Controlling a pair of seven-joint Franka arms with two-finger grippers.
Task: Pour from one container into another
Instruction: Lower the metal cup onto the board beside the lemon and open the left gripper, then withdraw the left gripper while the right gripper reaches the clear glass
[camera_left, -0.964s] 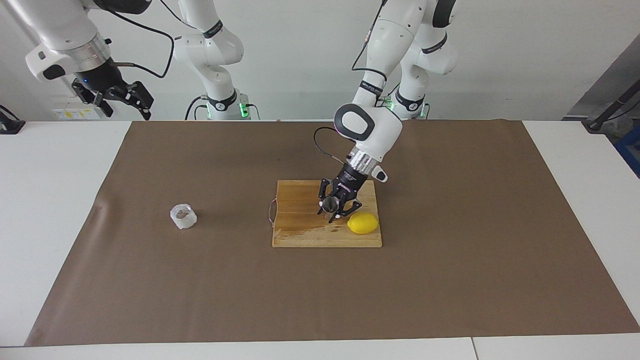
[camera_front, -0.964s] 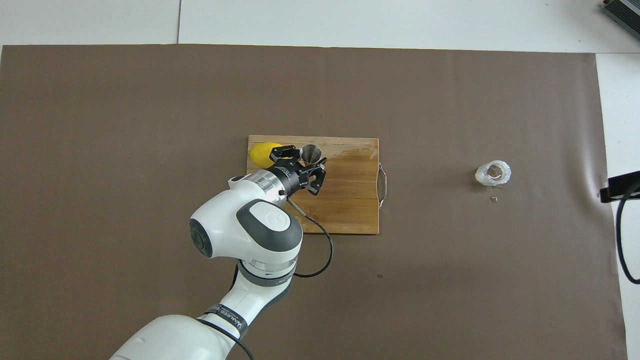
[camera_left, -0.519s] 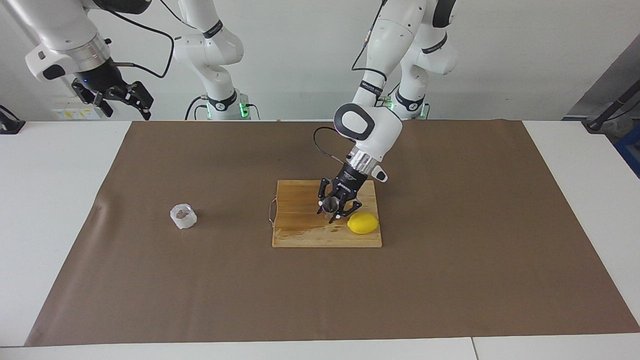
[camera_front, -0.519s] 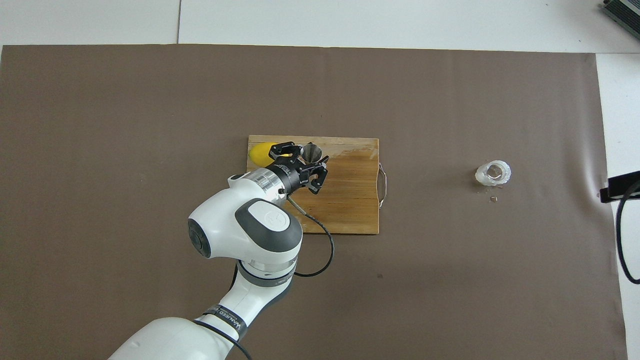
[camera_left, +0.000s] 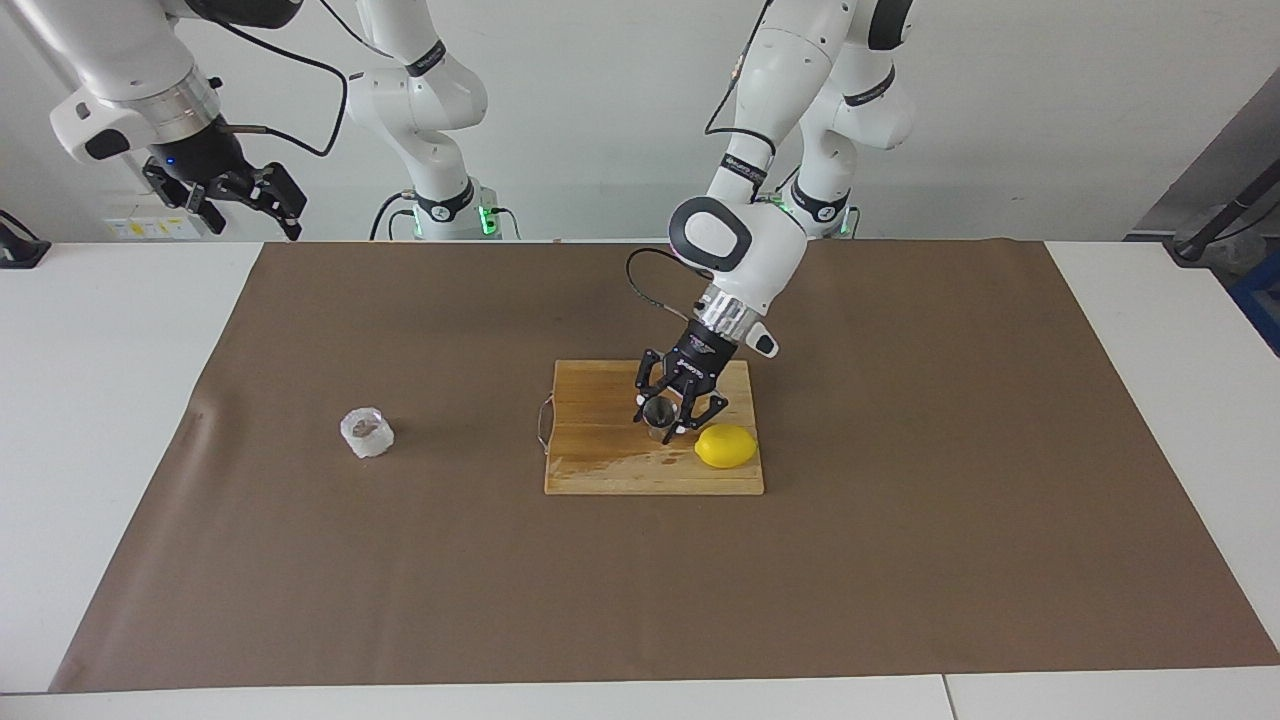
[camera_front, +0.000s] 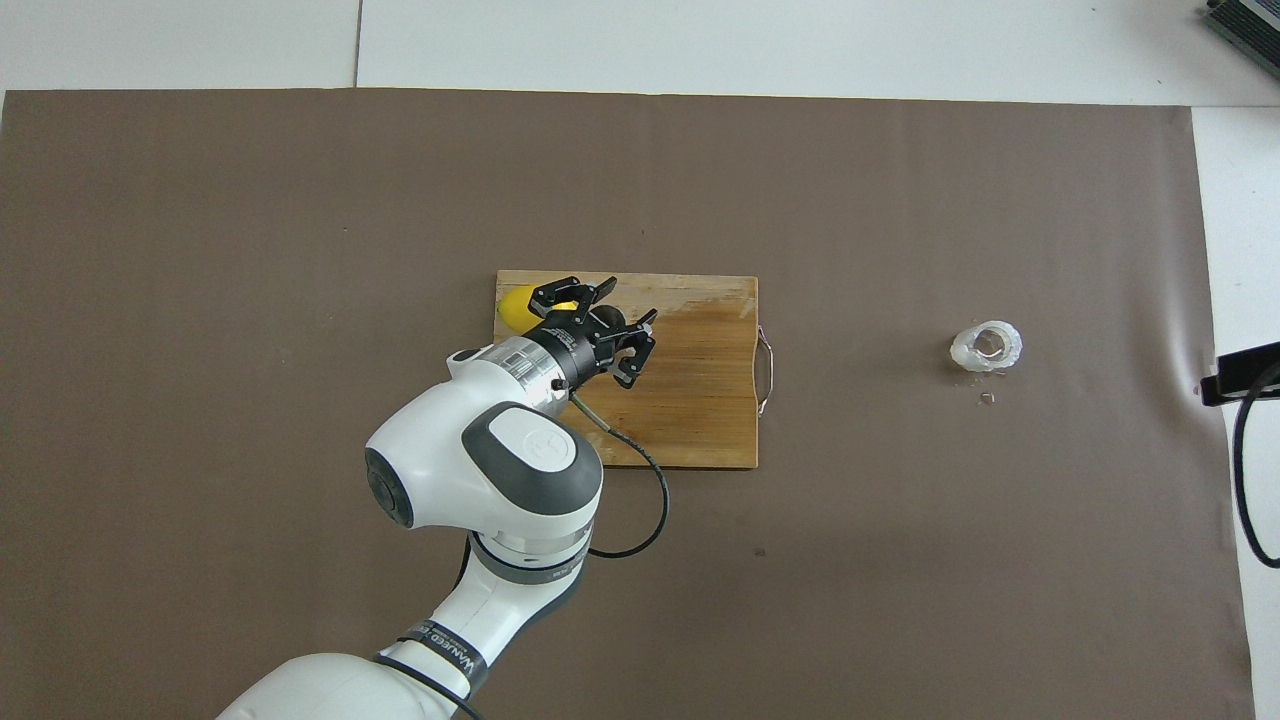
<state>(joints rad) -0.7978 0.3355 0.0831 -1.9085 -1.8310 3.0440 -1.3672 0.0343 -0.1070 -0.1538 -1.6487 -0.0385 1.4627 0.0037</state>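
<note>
The steel jigger (camera_left: 657, 411) stands upright on the wooden cutting board (camera_left: 600, 455), beside a lemon. My left gripper (camera_left: 664, 424) reaches down over the board, its fingers open and set on either side of the jigger. From overhead the left gripper (camera_front: 630, 301) covers most of the jigger. The squat clear cup (camera_left: 367, 432) sits alone on the brown mat toward the right arm's end; the overhead view also shows the cup (camera_front: 987, 346). My right gripper (camera_left: 250, 196) waits raised and open over that end of the table, holding nothing.
A yellow lemon (camera_left: 726, 446) lies on the board's corner next to the jigger, partly under the left gripper from overhead. The cutting board (camera_front: 700, 400) has a wire handle (camera_front: 765, 370) facing the cup. A few small crumbs (camera_front: 986, 398) lie by the cup.
My left gripper's fingers have spread apart around the jigger, and the wrist has drawn back and up a little. The jigger stays on the board. The right arm has not moved.
</note>
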